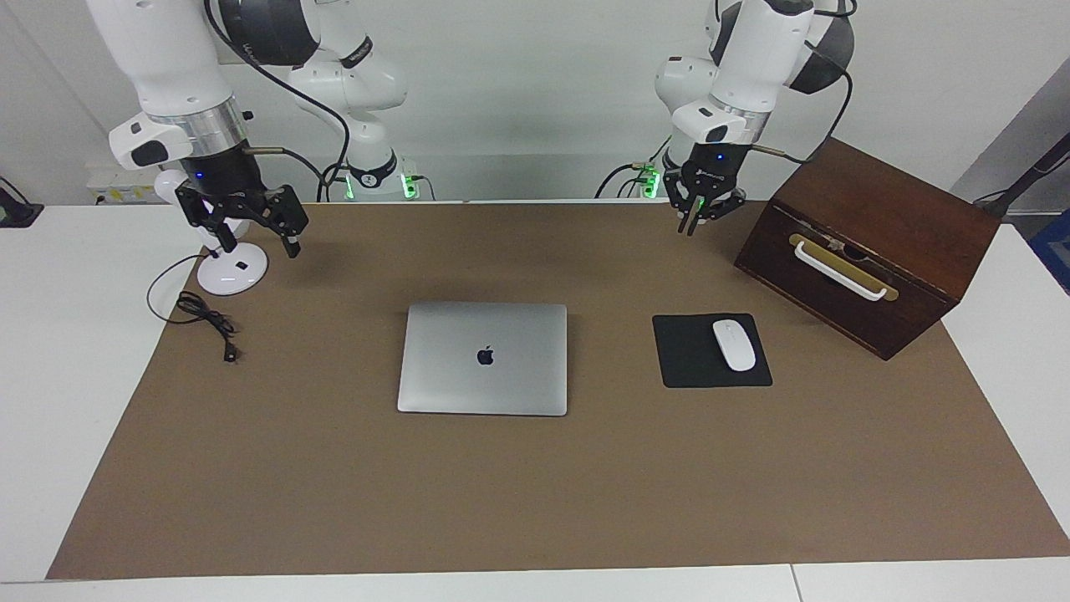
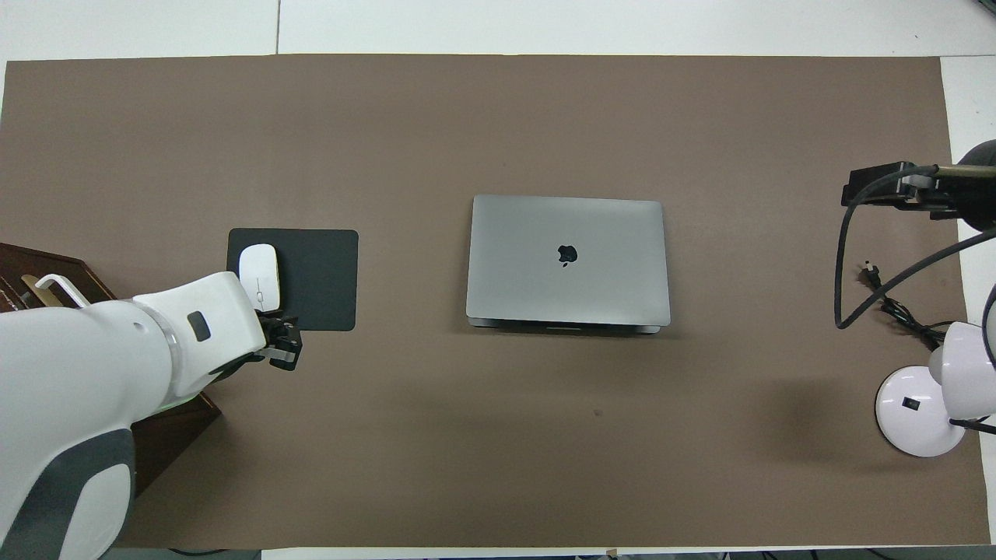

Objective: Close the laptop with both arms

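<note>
Going across the facing view. Right gripper (image 1: 252,241) is hanging in the air over the white lamp base (image 1: 232,269) at the right arm's end of the table, fingers spread wide, holding nothing. In the overhead view the right gripper (image 2: 883,185) is showing at the frame edge, above the lamp. A black cable (image 1: 205,318) is lying coiled on the brown mat (image 1: 535,493) just beside the lamp base.

The laptop (image 1: 483,358) is sitting mid-table on the mat, lid already down flat, apple logo facing up, well apart from both grippers. Overhead view is showing the same: laptop (image 2: 567,262) shut, nothing touching it.

Toward the left arm's end, a black mouse pad (image 1: 694,368) is lying beside the laptop with a white mouse (image 1: 733,344) resting on it.

Left gripper (image 1: 698,219) is hanging above the mat's edge nearest the robots, fingers pointing down and sitting close together, pinching nothing. From above, the left gripper (image 2: 282,341) is overlapping the mouse pad's corner.

A dark wooden box (image 1: 869,242) with a white handle (image 1: 838,269) is standing at the left arm's end.
</note>
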